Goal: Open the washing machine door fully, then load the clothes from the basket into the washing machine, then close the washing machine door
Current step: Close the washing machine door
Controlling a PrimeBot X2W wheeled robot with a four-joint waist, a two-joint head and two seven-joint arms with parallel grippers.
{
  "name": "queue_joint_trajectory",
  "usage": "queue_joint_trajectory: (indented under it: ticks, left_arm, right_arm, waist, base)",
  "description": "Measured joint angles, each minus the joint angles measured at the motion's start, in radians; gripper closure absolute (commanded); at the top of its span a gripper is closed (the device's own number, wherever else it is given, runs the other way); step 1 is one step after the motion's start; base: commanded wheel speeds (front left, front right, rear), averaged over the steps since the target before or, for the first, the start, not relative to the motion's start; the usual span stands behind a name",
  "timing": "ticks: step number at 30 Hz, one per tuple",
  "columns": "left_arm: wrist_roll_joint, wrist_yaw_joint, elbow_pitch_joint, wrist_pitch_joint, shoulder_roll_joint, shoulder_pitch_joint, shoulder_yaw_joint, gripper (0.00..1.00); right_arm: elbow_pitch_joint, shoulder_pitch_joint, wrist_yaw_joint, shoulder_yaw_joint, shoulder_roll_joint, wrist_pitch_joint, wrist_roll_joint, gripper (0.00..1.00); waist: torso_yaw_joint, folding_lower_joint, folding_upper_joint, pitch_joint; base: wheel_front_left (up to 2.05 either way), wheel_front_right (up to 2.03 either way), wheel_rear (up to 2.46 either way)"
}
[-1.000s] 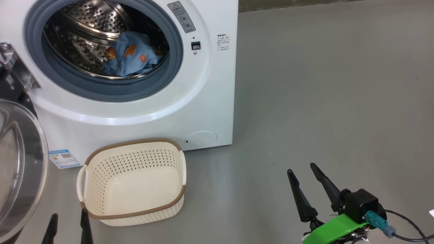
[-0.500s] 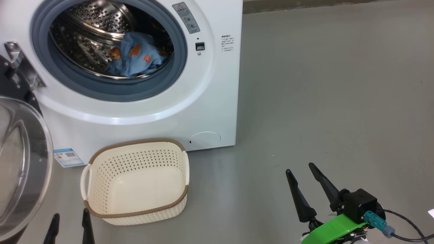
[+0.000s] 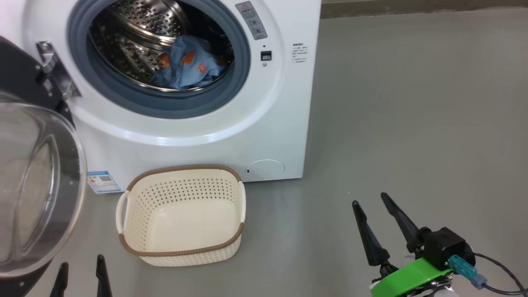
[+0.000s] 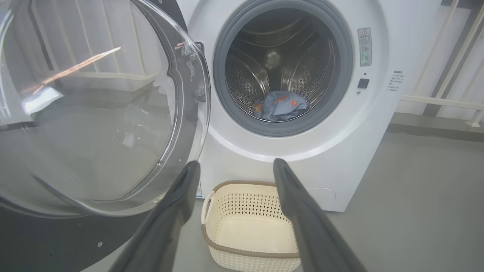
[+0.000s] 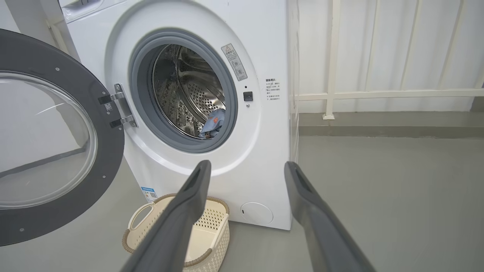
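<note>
Showing the left claw, fingers spread and empty, just right of the door. The right claw, likewise spread and empty, hung well apart over the floor. The door stood swung out leftward on its hinge. The clothes lay inside the machine; the basket before it held nothing. By judgement only the closing was left: the left claw was nearer and would push the door rightward.

perforated plastic basket, steel drum
</note>
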Motion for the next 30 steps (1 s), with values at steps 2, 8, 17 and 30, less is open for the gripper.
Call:
queue_joint_trajectory:
  ticks: [2,8,17,30]
  left_arm:
    - [-0.001,0.009,0.000,0.000,0.000,0.002,0.000,0.00]
    - [-0.004,0.035,-0.002,0.000,0.000,0.007,-0.001,0.00]
    - [-0.006,0.061,-0.005,0.000,0.000,0.009,-0.010,0.00]
    - [-0.031,0.071,-0.004,0.000,0.000,0.009,-0.014,0.00]
  right_arm:
    - [-0.010,0.000,0.000,-0.011,0.000,0.000,-0.008,0.00]
    - [-0.018,0.001,0.000,-0.014,0.000,0.000,-0.015,0.00]
    - [-0.018,0.009,0.000,-0.013,0.000,0.000,-0.016,0.00]
    - [-0.018,0.009,0.000,-0.012,0.000,0.000,-0.025,0.00]
  waist:
    - [0.014,0.0000,0.0000,0.000]
    - [0.064,0.0000,0.0000,0.001]
    - [0.155,0.0000,0.0000,0.007]
    - [0.285,0.0000,0.0000,0.019]
  base:
    - [0.00,0.00,0.00]
    - [0.00,0.00,0.00]
    - [0.00,0.00,0.00]
    - [0.00,0.00,0.00]
